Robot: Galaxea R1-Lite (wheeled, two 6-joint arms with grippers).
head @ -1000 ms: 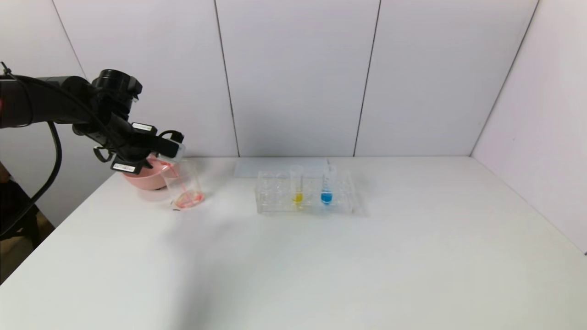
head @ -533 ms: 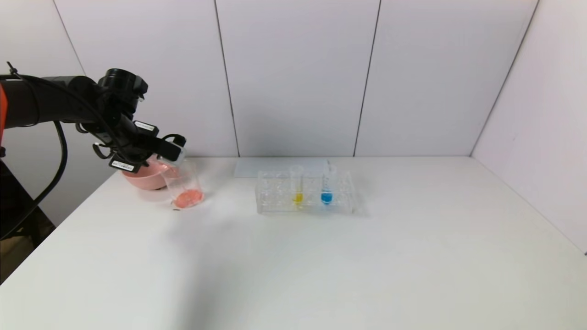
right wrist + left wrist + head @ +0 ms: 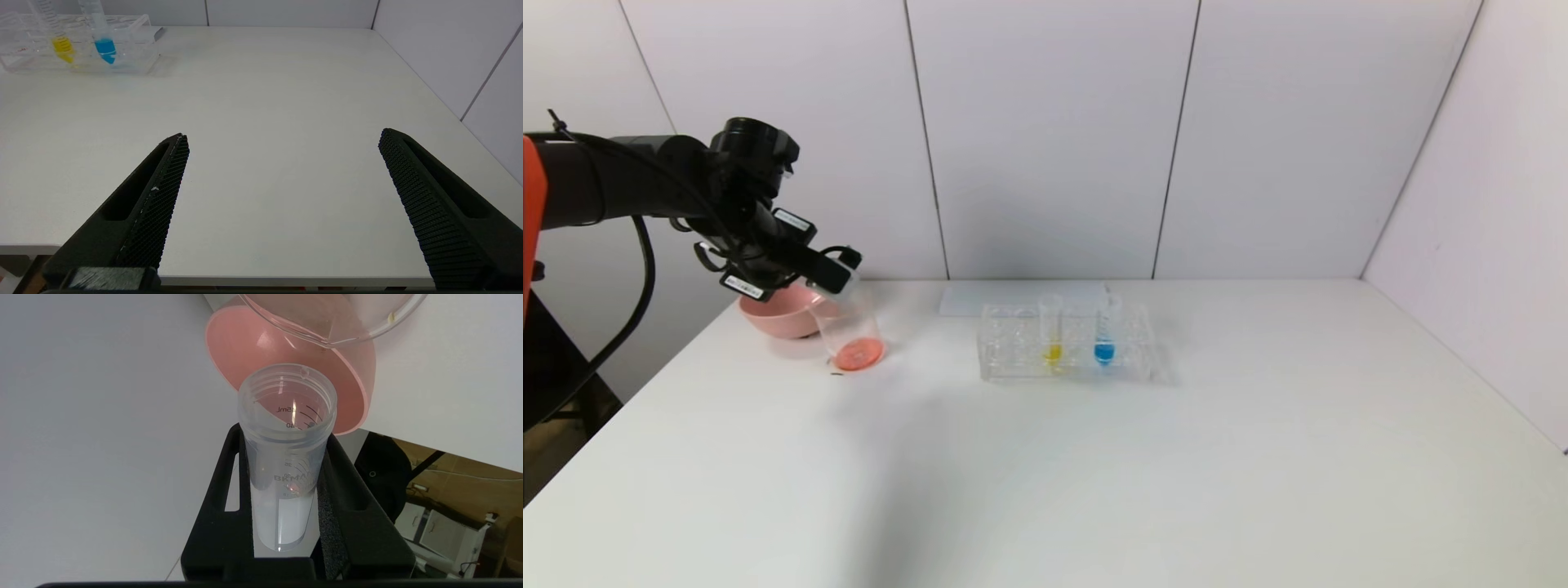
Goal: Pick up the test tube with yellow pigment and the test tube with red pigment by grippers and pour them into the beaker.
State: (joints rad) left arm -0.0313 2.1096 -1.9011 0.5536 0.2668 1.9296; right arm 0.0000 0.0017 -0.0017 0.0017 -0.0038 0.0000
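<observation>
— Where is the red tube [image 3: 286, 457] held?

— It is clamped in the left gripper [image 3: 829, 273], tipped over the beaker [image 3: 851, 331] beside the pink bowl [image 3: 780, 314]; red liquid is pooled in the beaker's bottom, and the tube looks drained.

— And the yellow tube [image 3: 1052, 327]?

— It is stood upright in the rack [image 3: 1066, 343], next to the blue tube [image 3: 1105, 331]. The right gripper [image 3: 282, 179] is spread wide over bare table [image 3: 1094, 474] — nothing is held.

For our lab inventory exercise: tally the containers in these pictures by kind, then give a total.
Test tubes: 3 (emptied one held in the left gripper, yellow and blue standing in the rack)
Beakers: 1, holding red liquid
Bowls: 1, pink
Tube racks: 1
Total: 6
</observation>
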